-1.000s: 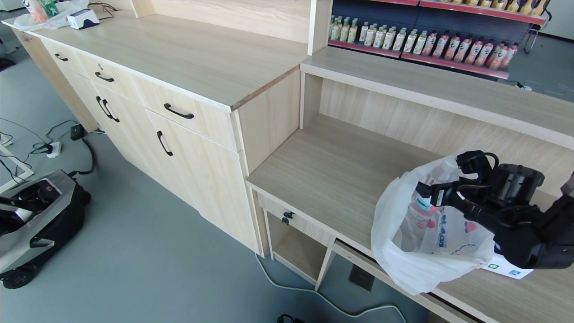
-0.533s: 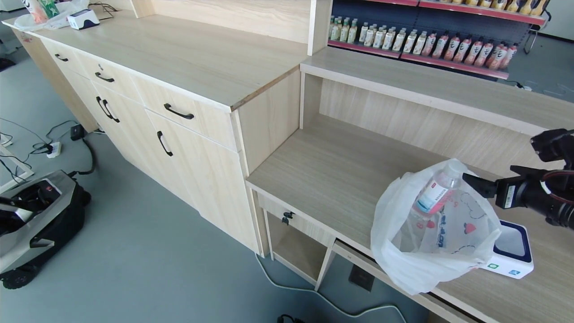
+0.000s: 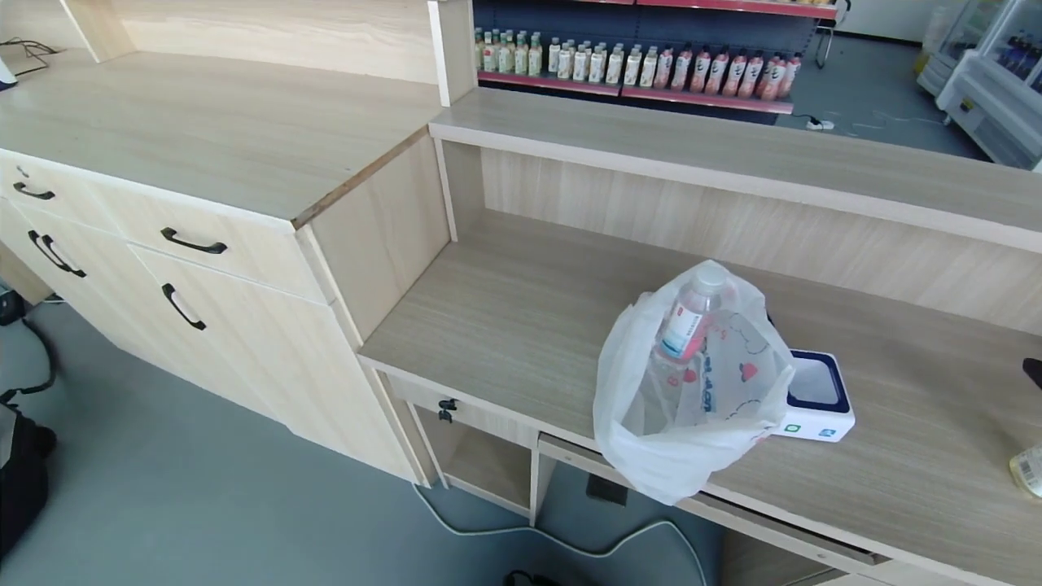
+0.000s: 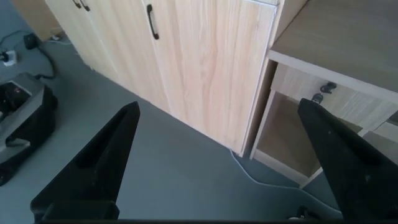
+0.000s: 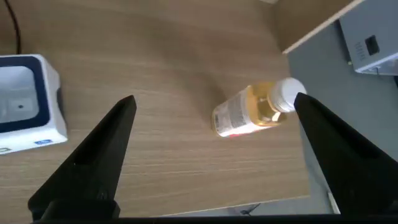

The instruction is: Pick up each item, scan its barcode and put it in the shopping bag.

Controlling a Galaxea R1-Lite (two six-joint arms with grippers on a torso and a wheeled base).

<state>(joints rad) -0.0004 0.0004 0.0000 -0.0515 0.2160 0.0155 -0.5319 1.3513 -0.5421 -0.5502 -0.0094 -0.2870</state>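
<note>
I find the right gripper (image 5: 214, 99) open and empty, its two fingers spread wide above the counter (image 5: 155, 162). The yellow bottle (image 5: 255, 115) stands upright on the counter below that gripper, seen in the gap between the fingers and nearer one of them. Its long axis runs up from the counter, with the white cap on top. I judge that closing as the jaws now stand would take the body across its width. In the head view the same bottle (image 3: 1027, 470) sits at the lower right edge of the frame, partly cut off, well apart from the shopping bag (image 3: 692, 456) at lower centre-right. The bag stands open on the counter with a clear bottle (image 3: 688, 319) leaning inside it, its cap above the rim. The scanner (image 3: 814, 399) sits just right of the bag, touching its plastic, between the bag and the yellow bottle. The left gripper (image 4: 219, 104) is likewise open and empty, hanging over the floor (image 4: 186, 168) in front of the cabinet (image 4: 211, 56), well apart from the counter top. I judge the right arm plainly the nearer for this pick. The yellow bottle is not yet grasped, scanned or bagged.
</note>
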